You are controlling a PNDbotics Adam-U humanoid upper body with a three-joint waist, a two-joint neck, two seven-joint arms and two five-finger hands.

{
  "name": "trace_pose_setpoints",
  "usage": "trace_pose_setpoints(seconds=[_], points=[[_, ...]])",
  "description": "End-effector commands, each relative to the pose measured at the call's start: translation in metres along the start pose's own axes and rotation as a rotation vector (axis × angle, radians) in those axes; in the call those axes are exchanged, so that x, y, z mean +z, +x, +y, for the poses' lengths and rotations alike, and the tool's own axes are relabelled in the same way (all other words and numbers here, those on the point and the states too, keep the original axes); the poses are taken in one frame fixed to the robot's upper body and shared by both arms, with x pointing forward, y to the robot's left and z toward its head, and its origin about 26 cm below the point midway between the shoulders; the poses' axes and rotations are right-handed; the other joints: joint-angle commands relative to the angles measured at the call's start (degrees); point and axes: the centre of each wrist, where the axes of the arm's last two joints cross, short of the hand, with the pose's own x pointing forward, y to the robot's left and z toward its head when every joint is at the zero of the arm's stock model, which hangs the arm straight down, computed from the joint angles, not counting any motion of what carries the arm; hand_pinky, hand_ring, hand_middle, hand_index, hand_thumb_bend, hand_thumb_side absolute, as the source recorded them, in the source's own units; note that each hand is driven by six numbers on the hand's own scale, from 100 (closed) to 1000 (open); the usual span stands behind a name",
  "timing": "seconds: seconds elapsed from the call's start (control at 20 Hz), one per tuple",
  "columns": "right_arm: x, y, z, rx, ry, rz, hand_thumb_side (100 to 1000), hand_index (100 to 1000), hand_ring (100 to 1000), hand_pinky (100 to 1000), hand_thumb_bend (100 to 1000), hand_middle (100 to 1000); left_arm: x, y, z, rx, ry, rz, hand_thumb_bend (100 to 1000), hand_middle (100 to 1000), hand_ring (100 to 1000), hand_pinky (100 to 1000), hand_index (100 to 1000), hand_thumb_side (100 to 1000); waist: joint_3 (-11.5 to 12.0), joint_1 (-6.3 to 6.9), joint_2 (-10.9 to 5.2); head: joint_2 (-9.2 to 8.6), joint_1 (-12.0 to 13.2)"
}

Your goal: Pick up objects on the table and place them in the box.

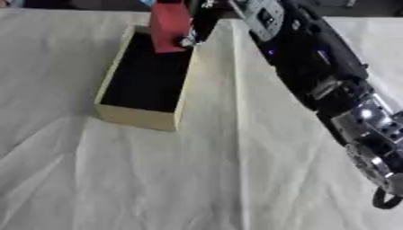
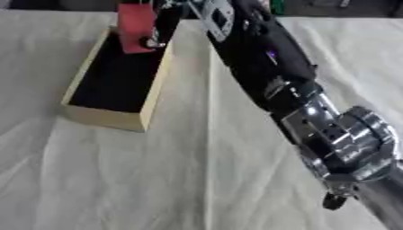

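Observation:
An upright red block (image 1: pixel 169 27) hangs over the far end of the wooden box (image 1: pixel 141 119), whose inside is dark. My right hand (image 2: pixel 167 20) is shut on the block's right side, with one fingertip (image 1: pixel 187 42) at its lower corner. The black and silver right arm (image 2: pixel 275 76) reaches in from the lower right across the table. The block does not touch the box floor. My left hand shows in neither view.
A wrinkled white cloth (image 1: pixel 118 179) covers the table, with a long fold (image 1: pixel 236 134) running beside the box. A small green thing (image 2: pixel 277 5) sits at the far edge.

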Motion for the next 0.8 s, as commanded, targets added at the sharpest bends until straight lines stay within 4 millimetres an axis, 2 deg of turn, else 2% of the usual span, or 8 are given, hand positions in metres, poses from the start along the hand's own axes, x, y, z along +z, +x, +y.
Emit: trace_pose_setpoints(seconds=[0.05, 0.3, 0.55, 0.6, 0.65, 0.8], points=[[-0.004, 0.005, -0.003, 0.001, -0.026, -0.001, 100, 716, 782, 791, 100, 596, -0.007, 0.007, -0.004, 0.025, -0.014, -0.035, 158, 521, 541, 569, 664, 100, 0.6, 0.03, -1.03, -0.49, -0.8], [-0.012, 0.003, 0.013, -0.032, -0.011, 0.016, 100, 745, 792, 797, 100, 618, -0.008, 0.008, -0.005, 0.032, -0.015, -0.037, 158, 521, 540, 569, 663, 100, 1.7, -0.27, -0.68, -0.7, -1.4], [-0.017, 0.001, 0.022, -0.015, 0.031, 0.027, 100, 815, 831, 836, 100, 736, -0.008, 0.008, -0.006, 0.036, -0.016, -0.039, 159, 520, 540, 569, 663, 100, 1.9, -0.46, -0.46, -0.6, -1.3], [-0.017, 0.001, 0.023, -0.002, 0.043, 0.028, 100, 833, 845, 849, 124, 759, -0.008, 0.008, -0.006, 0.036, -0.016, -0.039, 159, 520, 540, 569, 663, 100, 1.9, -0.47, -0.44, -0.57, -1.3], [-0.017, 0.001, 0.023, 0.009, 0.052, 0.03, 100, 853, 859, 861, 208, 785, -0.008, 0.008, -0.006, 0.036, -0.016, -0.039, 158, 520, 540, 569, 663, 100, 2.0, -0.47, -0.44, -0.55, -1.2], [-0.017, 0.0, 0.024, 0.053, 0.073, 0.04, 100, 897, 887, 887, 362, 838, -0.008, 0.008, -0.006, 0.036, -0.016, -0.039, 160, 521, 540, 569, 663, 100, 2.0, -0.48, -0.5, -0.58, -1.2]])
